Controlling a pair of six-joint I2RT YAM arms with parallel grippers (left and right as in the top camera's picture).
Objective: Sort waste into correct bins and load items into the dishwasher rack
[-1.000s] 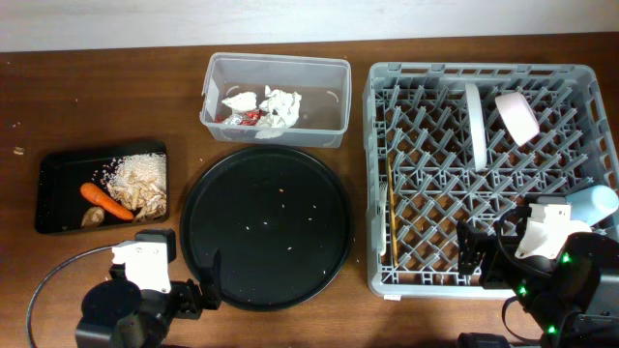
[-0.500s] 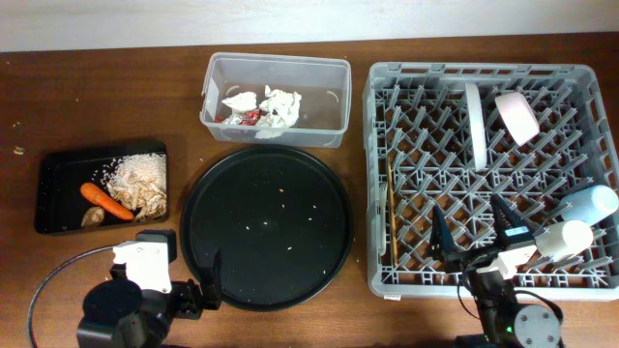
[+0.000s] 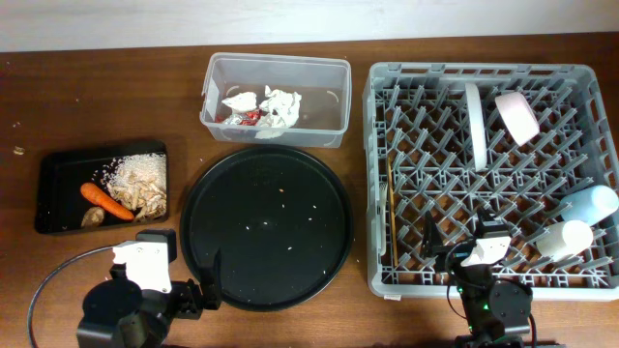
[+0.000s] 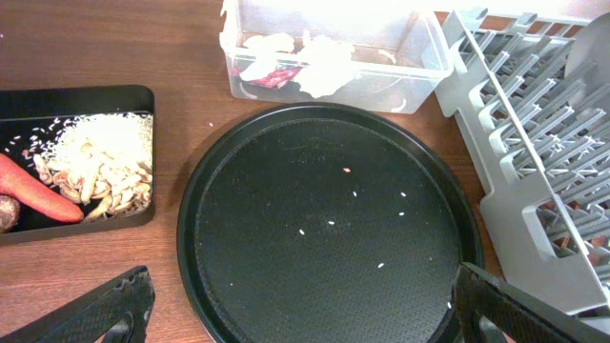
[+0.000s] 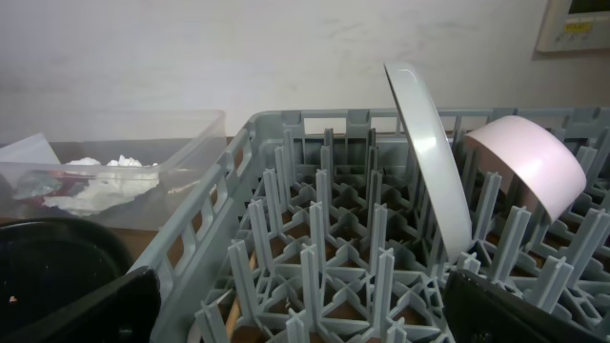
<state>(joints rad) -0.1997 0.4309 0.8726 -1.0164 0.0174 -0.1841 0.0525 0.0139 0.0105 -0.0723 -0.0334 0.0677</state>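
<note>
The wooden table (image 3: 116,97) carries a clear tub (image 3: 319,128), shallow black tray (image 3: 58,184), round black tray (image 3: 266,184) and grey rack (image 3: 484,70).

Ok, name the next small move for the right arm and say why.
Probably keep the right gripper still over the front of the dishwasher rack. It is open and empty, the white cup lies in the rack beside the light blue cup, and the round black tray holds only a few crumbs, so nothing there seems left to pick up.
</note>
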